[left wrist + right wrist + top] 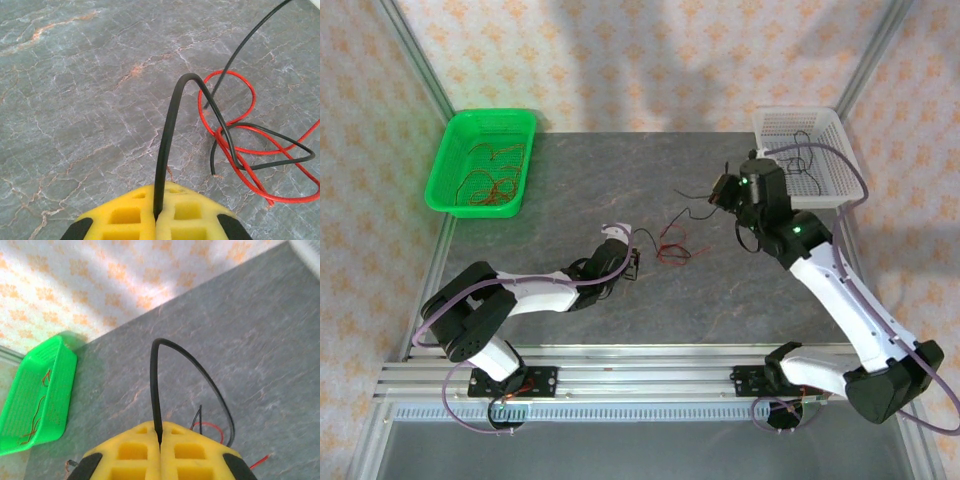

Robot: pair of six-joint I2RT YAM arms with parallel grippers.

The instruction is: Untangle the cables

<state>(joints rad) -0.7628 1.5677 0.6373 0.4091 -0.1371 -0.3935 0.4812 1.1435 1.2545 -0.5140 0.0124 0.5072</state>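
The cables [670, 248] lie as a small red and black tangle on the grey table's middle. My left gripper [636, 262] sits low just left of the tangle. In the left wrist view its yellow pads [159, 200] are shut on a black cable [170, 125] that arches up and runs into a red loop [227, 74] and another black strand [280, 162]. My right gripper [720, 192] hovers above and right of the tangle. There its pads [160, 437] are shut on a black cable [155, 385] that bends over and drops towards the red cable [210, 426].
A green basket [445, 165] at the back left holds several red wires, also seen as the green basket [55, 390]. At the back right stands a white basket [840, 150] with black wires. The table [570, 200] has open surface around the tangle.
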